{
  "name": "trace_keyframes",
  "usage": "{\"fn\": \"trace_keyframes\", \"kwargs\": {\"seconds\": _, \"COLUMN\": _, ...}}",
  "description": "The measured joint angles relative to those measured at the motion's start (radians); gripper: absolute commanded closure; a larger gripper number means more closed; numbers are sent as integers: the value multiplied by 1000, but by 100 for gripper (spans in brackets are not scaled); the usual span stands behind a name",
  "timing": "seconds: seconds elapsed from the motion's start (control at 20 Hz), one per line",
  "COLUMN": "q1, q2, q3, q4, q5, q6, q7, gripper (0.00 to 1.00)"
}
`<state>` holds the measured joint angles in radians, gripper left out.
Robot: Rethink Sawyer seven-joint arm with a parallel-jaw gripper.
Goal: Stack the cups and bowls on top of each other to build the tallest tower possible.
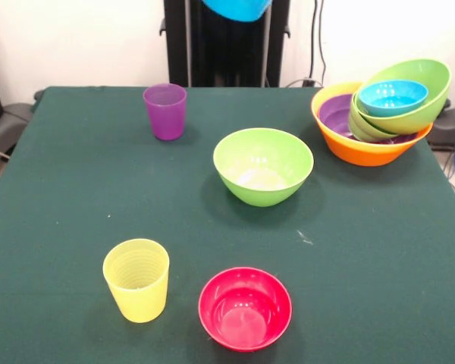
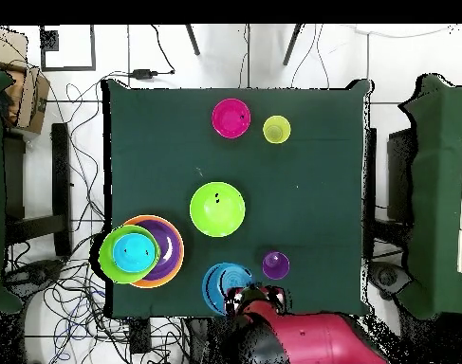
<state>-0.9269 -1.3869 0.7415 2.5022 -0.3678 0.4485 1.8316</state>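
White wall, tiled floor, cables

The room is bright and the light is even; it seems to come from above, because the shadows are soft and short. In the front view a faint shadow lies on the green table cloth beside the lime green bowl and under the yellow cup. The pink-red bowl shows a pale glare on its inner bottom, and the lime green bowl also has a whitish reflection inside. The overhead view is a little less crisp, and there the cloth looks dark and flat, almost without shadows.
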Motion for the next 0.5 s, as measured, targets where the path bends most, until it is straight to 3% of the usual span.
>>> {"fn": "trace_keyframes", "kwargs": {"seconds": 0.5, "q1": 87, "q2": -19, "q3": -72, "q4": 40, "q5": -1, "q6": -12, "q7": 0, "gripper": 100}}
